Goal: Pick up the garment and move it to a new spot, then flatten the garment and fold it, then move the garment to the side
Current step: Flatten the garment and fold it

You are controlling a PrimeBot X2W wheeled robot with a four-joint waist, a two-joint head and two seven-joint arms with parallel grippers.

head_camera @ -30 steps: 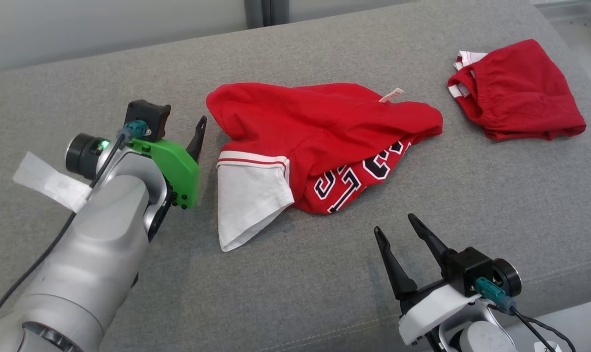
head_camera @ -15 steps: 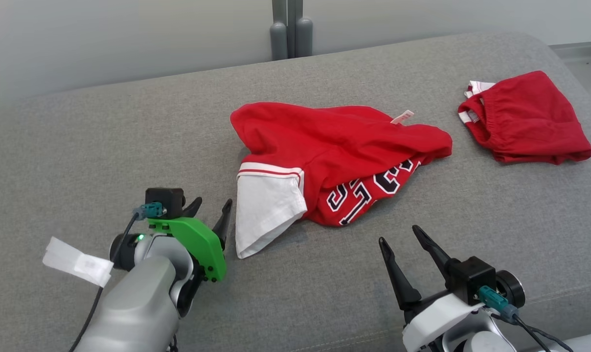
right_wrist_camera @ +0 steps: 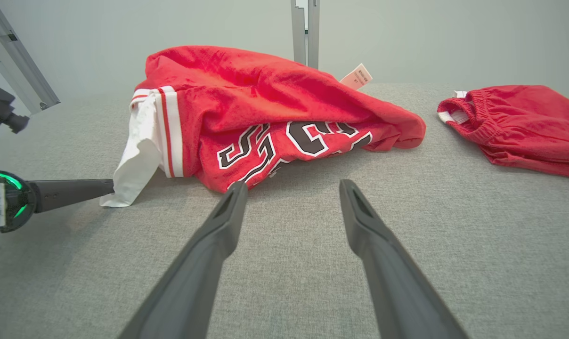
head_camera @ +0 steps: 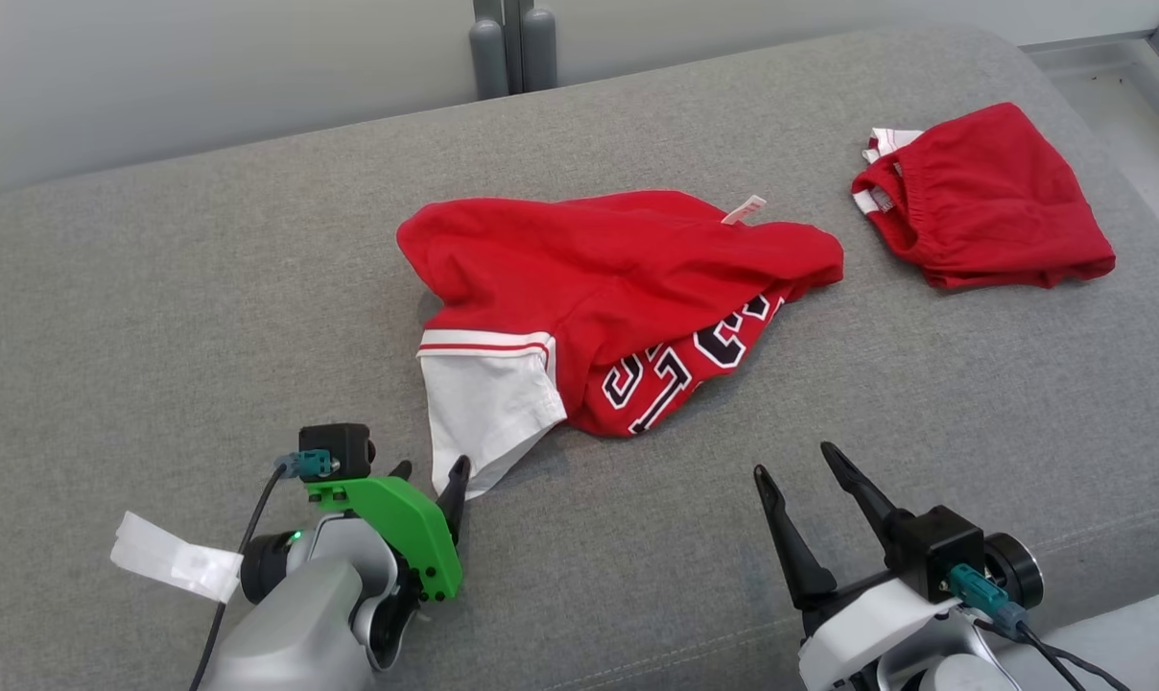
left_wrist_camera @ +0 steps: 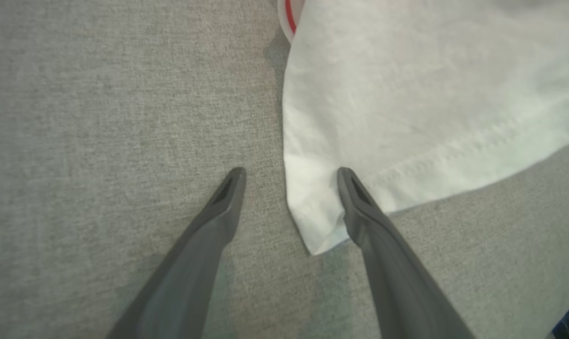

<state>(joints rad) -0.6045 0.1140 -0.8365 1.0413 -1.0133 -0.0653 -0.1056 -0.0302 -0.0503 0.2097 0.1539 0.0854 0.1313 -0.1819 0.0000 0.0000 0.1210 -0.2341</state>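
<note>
Jaws wide open and empty on both sides. Left gripper [head_camera: 433,467] has the white sleeve [head_camera: 484,413] corner between its fingers; right gripper [head_camera: 792,459] hovers just short of the shirt [head_camera: 618,278]. Shirt lies crumpled on the grey cushion [head_camera: 157,288]; red shorts [head_camera: 992,202] sit beyond, far right.

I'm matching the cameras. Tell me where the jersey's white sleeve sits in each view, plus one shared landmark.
Head view: white sleeve lower centre-left, its corner beside the open left gripper.
Left wrist view: upper right, its hem corner between that gripper's fingers.
Right wrist view: left of centre, at the red jersey's left end.
Shared landmark: the sleeve's red stripe.
</note>
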